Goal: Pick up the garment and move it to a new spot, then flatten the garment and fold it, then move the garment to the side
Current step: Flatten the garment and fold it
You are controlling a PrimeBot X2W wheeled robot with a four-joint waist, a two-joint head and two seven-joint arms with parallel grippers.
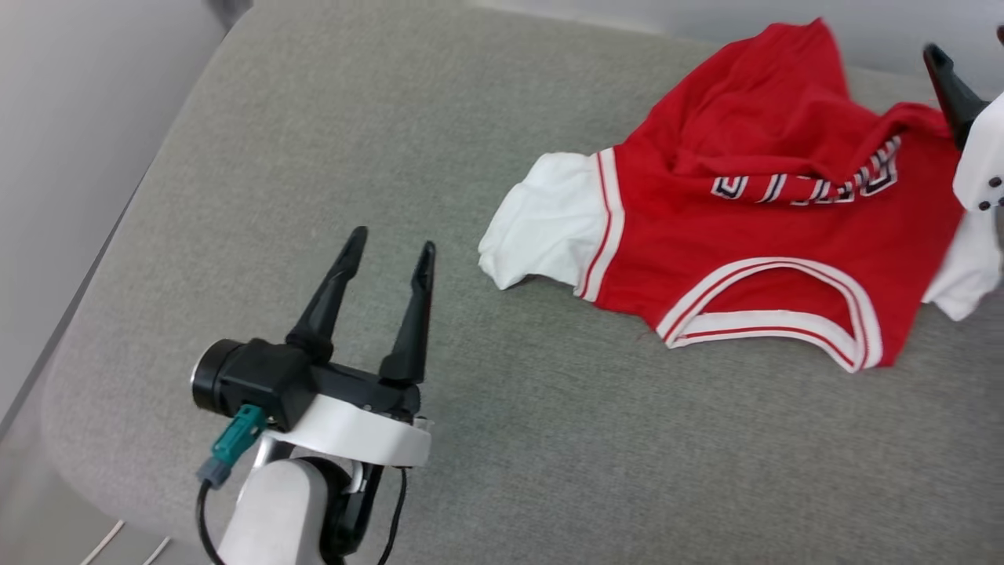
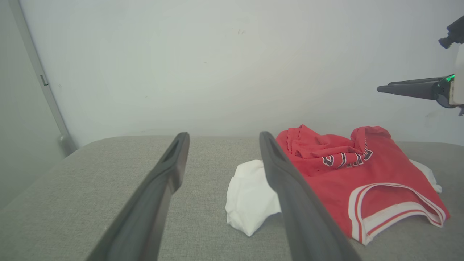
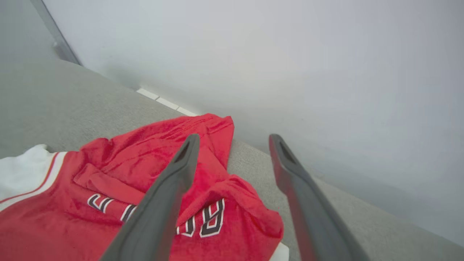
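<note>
The garment [image 1: 745,227] is a red jersey T-shirt with white sleeves and striped trim. It lies rumpled at the right of a grey cushion, its upper part folded over so the chest lettering is creased. My left gripper [image 1: 392,239] stands open and empty over bare cushion, well to the left of the white sleeve [image 1: 541,224]. In the left wrist view the garment [image 2: 362,174] lies just right of that gripper [image 2: 224,136]. My right gripper [image 3: 235,139] hangs open above the garment's [image 3: 108,188] far right corner, holding nothing. One of its fingers [image 1: 951,90] shows at the right edge.
The grey cushion [image 1: 549,431] has a rounded edge on the left and at the front left corner. A pale wall [image 2: 232,65] rises right behind it. The cushion's left and front parts are bare fabric.
</note>
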